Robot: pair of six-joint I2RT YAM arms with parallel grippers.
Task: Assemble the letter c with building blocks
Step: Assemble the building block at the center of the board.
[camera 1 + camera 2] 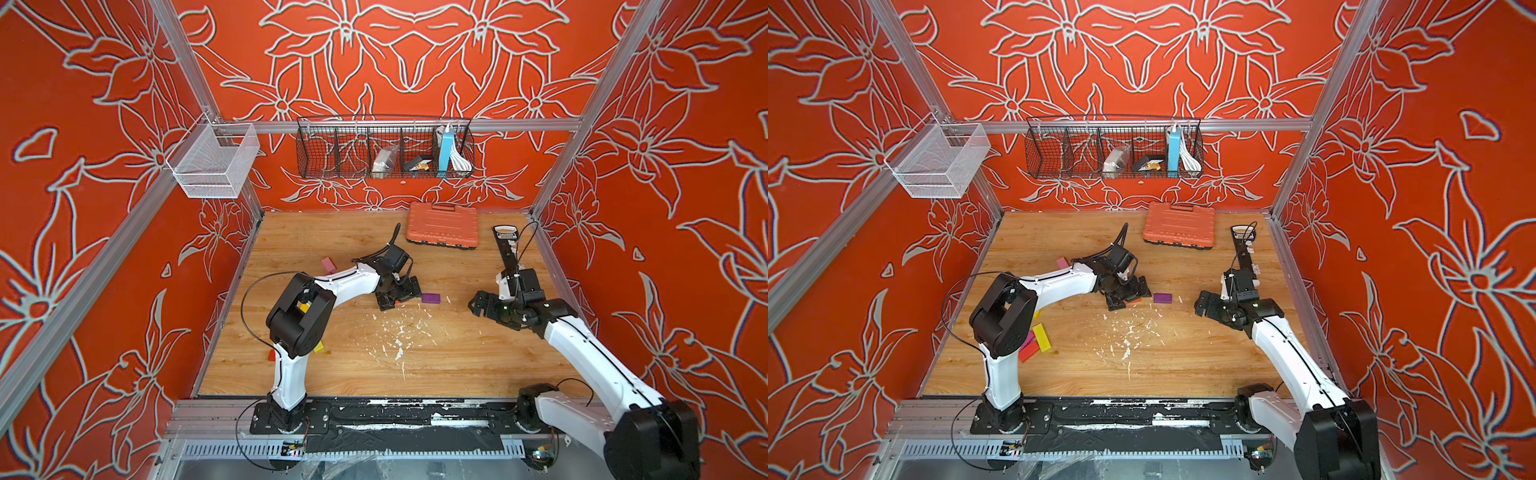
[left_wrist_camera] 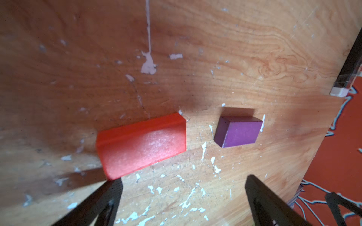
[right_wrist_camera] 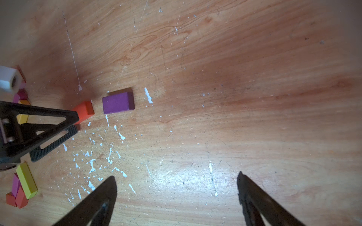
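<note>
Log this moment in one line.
left end effector: open, by orange block | right end effector: open, empty | purple block: beside orange block, apart | C: not assembled

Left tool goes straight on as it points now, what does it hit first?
Likely the orange block, right ahead of the open left tool; purple block lies apart beside it. Depth unclear: could be the table first.

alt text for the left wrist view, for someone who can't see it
An orange block and a purple block lie side by side, a narrow gap between them, on a wooden table flecked with white chips. The left gripper is open and empty, one fingertip next to the orange block's corner.
</note>
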